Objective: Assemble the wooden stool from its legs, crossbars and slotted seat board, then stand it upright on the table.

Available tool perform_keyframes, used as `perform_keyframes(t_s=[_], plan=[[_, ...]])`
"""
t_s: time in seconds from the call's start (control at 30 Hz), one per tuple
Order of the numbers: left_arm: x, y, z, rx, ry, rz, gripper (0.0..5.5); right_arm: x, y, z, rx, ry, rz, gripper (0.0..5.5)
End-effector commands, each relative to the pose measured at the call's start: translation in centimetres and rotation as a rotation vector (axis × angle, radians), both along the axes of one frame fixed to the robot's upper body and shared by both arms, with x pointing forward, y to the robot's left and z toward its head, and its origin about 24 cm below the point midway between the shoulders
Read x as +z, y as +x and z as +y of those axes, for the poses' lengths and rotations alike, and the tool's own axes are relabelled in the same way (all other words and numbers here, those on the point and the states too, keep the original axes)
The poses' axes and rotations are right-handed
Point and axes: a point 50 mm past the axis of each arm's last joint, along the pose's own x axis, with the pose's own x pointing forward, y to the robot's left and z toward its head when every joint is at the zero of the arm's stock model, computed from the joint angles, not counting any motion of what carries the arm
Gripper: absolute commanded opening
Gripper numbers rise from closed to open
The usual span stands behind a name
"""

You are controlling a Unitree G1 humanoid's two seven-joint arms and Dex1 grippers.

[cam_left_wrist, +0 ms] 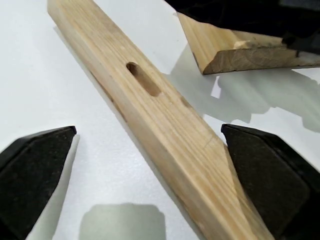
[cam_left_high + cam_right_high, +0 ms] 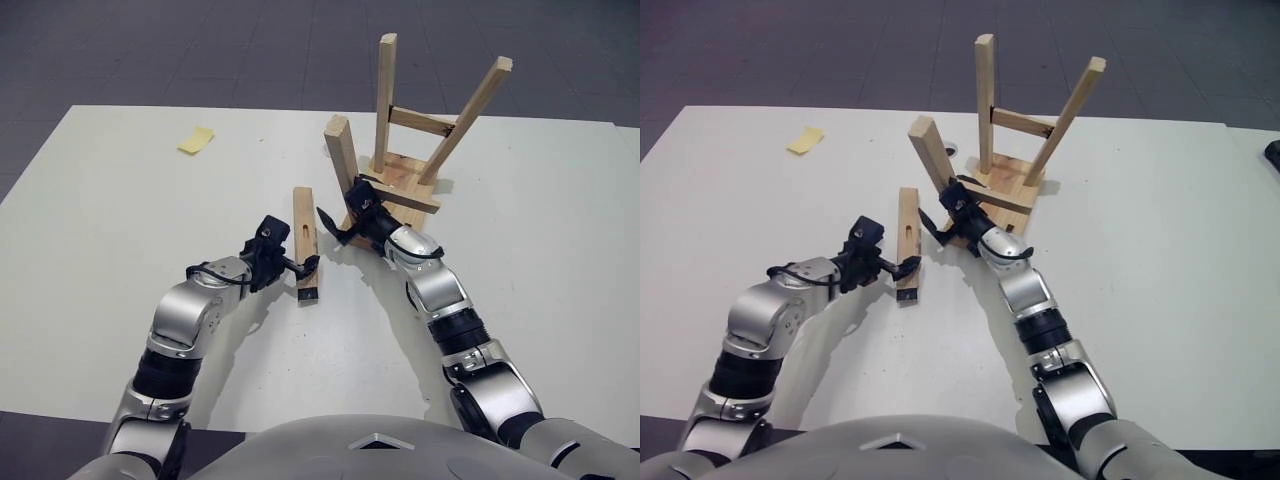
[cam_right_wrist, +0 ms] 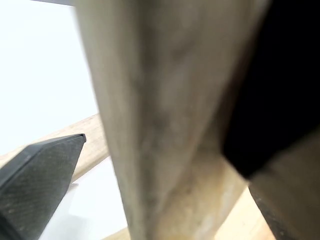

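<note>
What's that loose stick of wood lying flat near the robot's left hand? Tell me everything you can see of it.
A loose stool leg: a straight, square-edged bar of pale wood with an oval slot cut in its upper face and a dark near end. It lies flat on the white table, apart from the half-built stool. The open fingers of the left gripper straddle it.

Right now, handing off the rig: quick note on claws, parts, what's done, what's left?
Left claw: open, straddling the near end of the loose leg, flat on the table.
Right claw: open around the tilted leg on the upturned seat.
Done: three legs with two crossbars stand in the seat.
Left: probably fit the loose leg, flip upright.
</note>
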Motion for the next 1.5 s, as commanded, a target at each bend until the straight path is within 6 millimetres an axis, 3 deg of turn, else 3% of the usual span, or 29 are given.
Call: perform_keyframes(t_s=[0.03,0.17,0.43,0.83,1.07,1.33,1.43,1.5], plan=[[0.3,0.1,1.2,0.098,-0.009,0.054,5.38,0.0,-0.1,-0.1,0.000,-0.011,0.002,5.40],[1.0,0.3,-0.6,0.055,-0.056,0.062,5.38,0.0,-0.2,-0.1,-0.003,-0.010,0.004,5.40],[-2.3,0.4,-0.1,0.111,0.040,0.169,5.38,-1.0,-1.3,-1.1,0.004,-0.036,0.043,5.40],[-4.3,0.0,0.8,0.146,0.046,0.237,3.38,-0.7,-4.3,-5.8,-0.024,-0.082,0.108,5.40],[-4.5,0.2,2.7,0.161,0.073,0.232,2.15,-0.1,-5.4,-9.2,-0.137,-0.054,0.166,5.40],[-3.7,1.0,5.3,0.264,0.083,0.135,2.14,0.0,-6.8,-11.3,-0.180,-0.045,0.223,5.40],[-2.1,1.8,8.1,0.408,0.049,0.021,2.14,-0.3,-7.2,-13.2,-0.223,-0.047,0.263,5.40],[0.4,2.9,10.4,0.525,0.029,-0.133,2.14,-0.1,-7.2,-14.9,-0.279,-0.040,0.266,5.40]])
